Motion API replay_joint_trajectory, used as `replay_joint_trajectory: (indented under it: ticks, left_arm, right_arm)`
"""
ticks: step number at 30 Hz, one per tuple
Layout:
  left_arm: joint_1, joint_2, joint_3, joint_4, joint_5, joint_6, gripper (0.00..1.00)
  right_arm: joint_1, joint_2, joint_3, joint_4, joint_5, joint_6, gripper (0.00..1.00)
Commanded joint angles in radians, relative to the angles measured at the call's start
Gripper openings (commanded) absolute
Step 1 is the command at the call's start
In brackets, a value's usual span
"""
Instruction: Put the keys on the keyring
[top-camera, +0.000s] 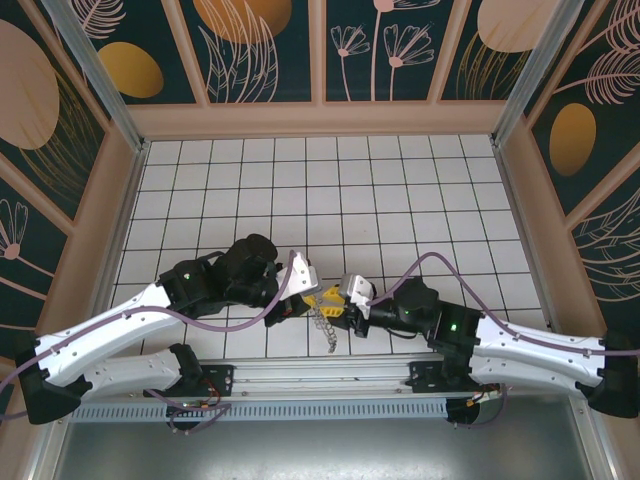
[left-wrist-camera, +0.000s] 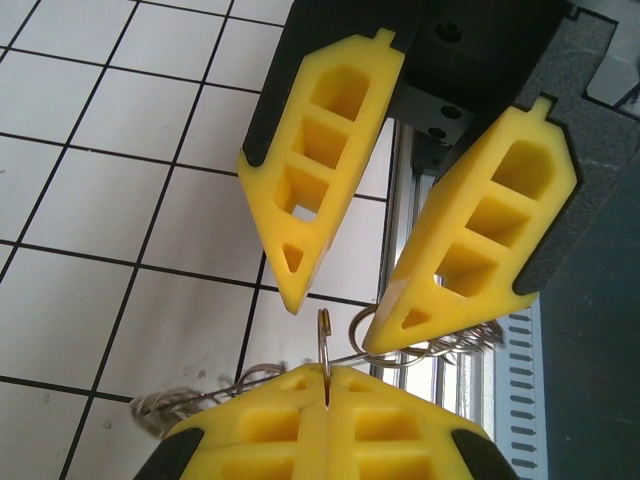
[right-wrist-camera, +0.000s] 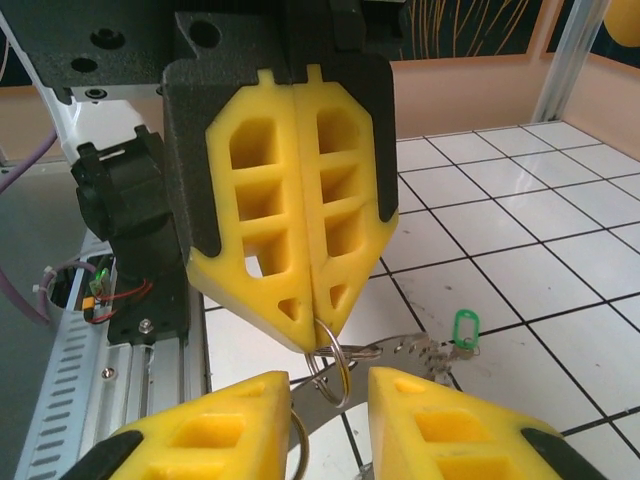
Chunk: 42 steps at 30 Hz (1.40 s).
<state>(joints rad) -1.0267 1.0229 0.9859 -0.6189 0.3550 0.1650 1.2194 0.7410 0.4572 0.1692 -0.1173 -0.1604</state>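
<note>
The left pincer (right-wrist-camera: 318, 335) has its yellow fingers pressed together on the thin wire of the keyring (left-wrist-camera: 325, 335), pinching it at the very tips so that the ring stands on edge just beyond them. The right pincer (right-wrist-camera: 330, 382) faces it tip to tip with its fingers spread, one on each side of the ring and gripping nothing; whether either finger touches the wire is hard to tell. From the ring a dull metal chain (top-camera: 325, 328) trails off both ways, sagging below the two pincers toward the arm bases in the overhead view. The green key (right-wrist-camera: 463, 328) lies ahead of the right pincer and off to the outer side of its right-hand finger, near but clear of it, low on the white tiled counter (right-wrist-camera: 520, 230) at the far end of the chain. It is a tiny light-green loop-headed piece with a small silvery end, smaller than a tile. Its long axis seems to run roughly away from the right pincer, head farther off, though it is too small to be sure, and I cannot tell whether it is already hooked to the chain or merely rests against it. Since the left pincer is busy holding the ring, the right one is both free and the nearer, so the coming move probably turns on it closing on the ring and taking it over from the left.
</note>
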Motion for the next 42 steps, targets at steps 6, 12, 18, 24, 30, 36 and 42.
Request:
replay_joint_trajectory:
  ticks: [6,12,18,24,30,36,42]
  left_arm:
    - [-0.001,-0.024,0.007,0.014,0.021,0.018,0.0]
    - [0.0,-0.026,0.007,0.018,0.028,0.017,0.0]
    - [-0.001,-0.043,-0.007,0.068,0.055,-0.004,0.0]
    - [0.0,-0.094,-0.104,0.194,0.117,-0.06,0.19]
    - [-0.001,-0.117,-0.143,0.258,0.138,-0.088,0.17]
    - [-0.001,-0.116,-0.147,0.281,0.156,-0.09,0.0]
    - [-0.001,-0.121,-0.157,0.301,0.157,-0.092,0.0]
  right_arm:
    - [0.009,0.02,0.035,0.09,-0.026,-0.023,0.18]
    - [0.01,0.024,0.035,0.096,-0.027,-0.027,0.05]
    - [0.01,0.009,0.023,0.099,-0.033,-0.038,0.0]
    - [0.011,-0.036,-0.003,0.158,-0.083,-0.044,0.0]
    - [0.008,-0.028,-0.005,0.184,-0.115,-0.046,0.0]
    - [0.008,-0.02,-0.012,0.196,-0.123,-0.04,0.0]
    - [0.009,-0.022,-0.011,0.198,-0.117,-0.042,0.0]
